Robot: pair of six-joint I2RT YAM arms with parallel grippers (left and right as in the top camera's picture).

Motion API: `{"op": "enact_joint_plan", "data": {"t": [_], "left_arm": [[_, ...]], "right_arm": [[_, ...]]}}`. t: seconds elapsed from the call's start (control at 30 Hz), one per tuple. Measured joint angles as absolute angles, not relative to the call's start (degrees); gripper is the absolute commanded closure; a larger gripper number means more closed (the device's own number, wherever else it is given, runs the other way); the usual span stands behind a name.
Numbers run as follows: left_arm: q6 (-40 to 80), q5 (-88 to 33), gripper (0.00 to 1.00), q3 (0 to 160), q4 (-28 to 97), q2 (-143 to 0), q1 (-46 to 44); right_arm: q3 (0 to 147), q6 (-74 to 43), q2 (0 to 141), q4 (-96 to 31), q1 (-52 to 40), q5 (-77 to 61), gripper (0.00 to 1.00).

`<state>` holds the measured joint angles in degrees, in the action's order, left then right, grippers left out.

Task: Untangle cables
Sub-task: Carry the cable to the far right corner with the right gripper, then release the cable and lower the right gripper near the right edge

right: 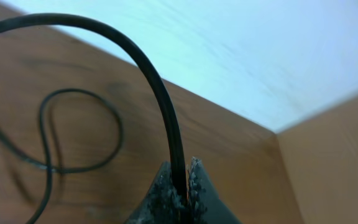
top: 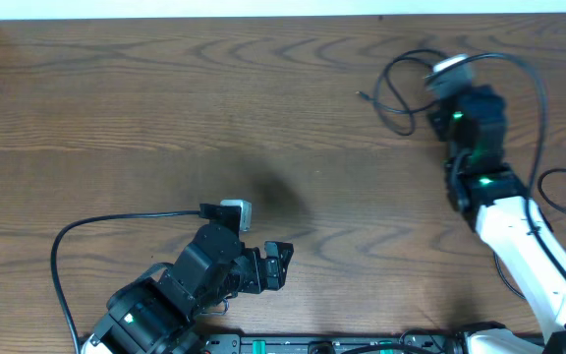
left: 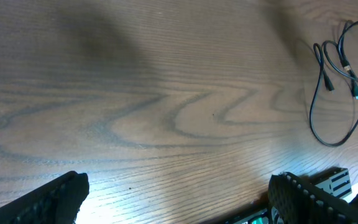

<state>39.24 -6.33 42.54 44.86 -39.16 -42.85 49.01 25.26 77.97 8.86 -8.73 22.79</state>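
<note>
Your worktop runs off frame on all sides but the far one, and the right arm is cut off at 5 o'clock. From overhead its wrist hides the right gripper. Close up, the fingers are clamped together on one of the cables, and the rest loop at 1 o'clock. At 7 o'clock, your left gripper holds nothing, fingers wide apart.

Brown wood-grain tabletop — pale, perhaps white wall along its far edge.
</note>
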Motion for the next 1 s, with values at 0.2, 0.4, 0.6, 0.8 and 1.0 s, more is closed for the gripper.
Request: {"op": "enact_joint_plan", "data": {"t": [0.2, 0.4, 0.6, 0.8, 1.0], "left_arm": [[39.24, -6.33, 0.04, 42.54, 44.86, -39.16, -42.85], [39.24, -6.33, 0.04, 42.54, 44.86, -39.16, -42.85], [39.24, -6.33, 0.04, 42.54, 44.86, -39.16, -42.85], [39.24, -6.33, 0.04, 42.54, 44.86, -39.16, -42.85], [39.24, -6.33, 0.04, 42.54, 44.88, -39.16, -42.85]], "right_arm": [[49.01, 17.63, 77.71, 9.41, 0.03, 22.94, 0.99], [49.01, 8.03, 77.71, 10.09, 9.8, 22.94, 0.99], [49.01, 0.95, 77.71, 9.63, 18.13, 22.98, 0.99], [49.01, -1.3, 77.71, 8.25, 22.52, 23.0, 0.99], [49.01, -2.46, 77.71, 6.63, 22.76, 22.52, 0.63]]}}
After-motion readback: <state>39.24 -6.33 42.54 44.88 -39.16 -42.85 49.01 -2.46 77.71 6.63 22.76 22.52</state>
